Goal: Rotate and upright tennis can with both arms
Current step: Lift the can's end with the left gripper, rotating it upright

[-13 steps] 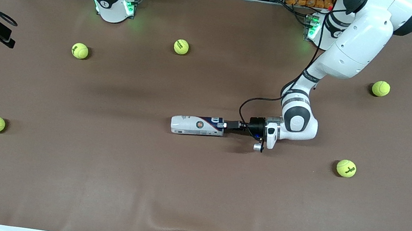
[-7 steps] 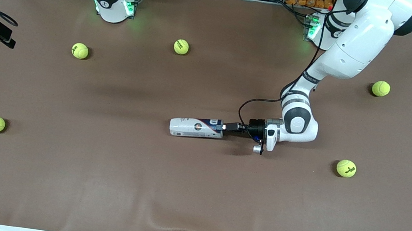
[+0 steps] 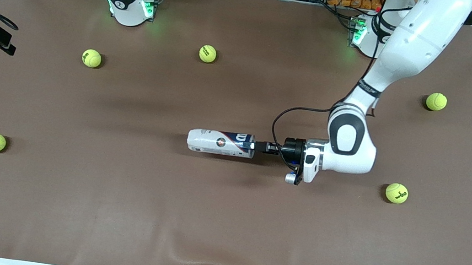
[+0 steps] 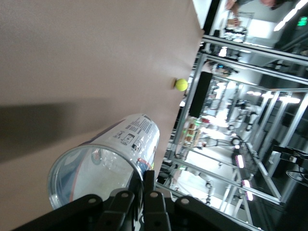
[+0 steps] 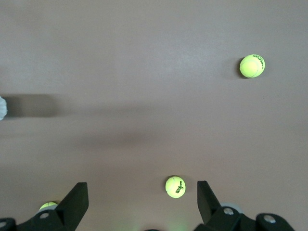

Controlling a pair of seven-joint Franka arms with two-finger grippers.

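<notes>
Seeing tennis can (image 3: 220, 142) horizontal mid-table, open mouth toward left arm's end, looks empty inside; my left gripper (image 3: 258, 146) pinched tight on its rim; right gripper (image 5: 143, 202) spread wide, empty, waiting high over table (image 3: 114, 208), tennis balls (image 5: 174, 186) below

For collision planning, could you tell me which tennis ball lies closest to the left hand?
The tennis ball toward the left arm's end, nearest the front camera there; the others lie farther off.
</notes>
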